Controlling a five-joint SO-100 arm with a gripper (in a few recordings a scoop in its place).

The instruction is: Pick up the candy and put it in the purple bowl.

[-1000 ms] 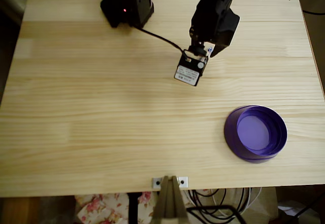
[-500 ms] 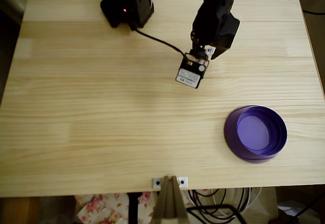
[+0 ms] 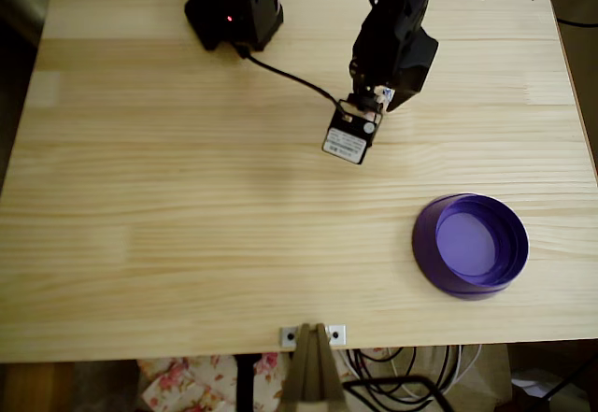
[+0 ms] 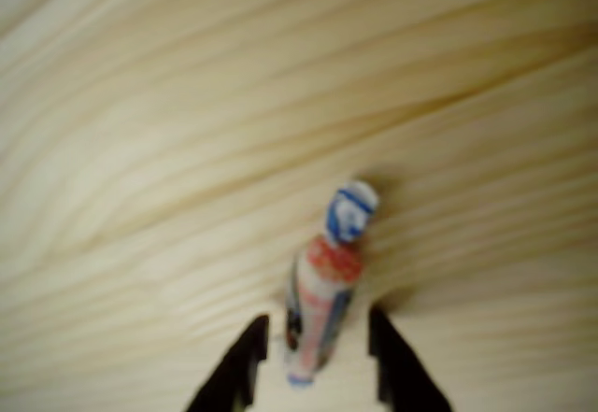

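the pincer (image 4: 313, 351) is showing in the wrist view with its two dark fingers (image 4: 241, 367) standing apart, and the candy (image 4: 322, 291) is lying between them, its near end down by the tips and its bluish twisted end pointing away ahead of the pincer; whether the fingers are touching the wrapper i cannot tell, as the picture is blurred. in the overhead view the arm is hanging over the far part of the bench (image 3: 187, 225), and compared with a second ago the wrist camera block has crept only slightly, so the arm is settling over the sweet rather than travelling. judging from that, the approach is nearly done and the closing of the pincer on the candy is the step in hand; nothing is lifted yet. the purple bowl (image 3: 430, 258) is sitting well apart from the pincer, nearer the front edge of the bench and off to the right in the overhead view, and it is holding nothing, so the carry and the drop are both still ahead.
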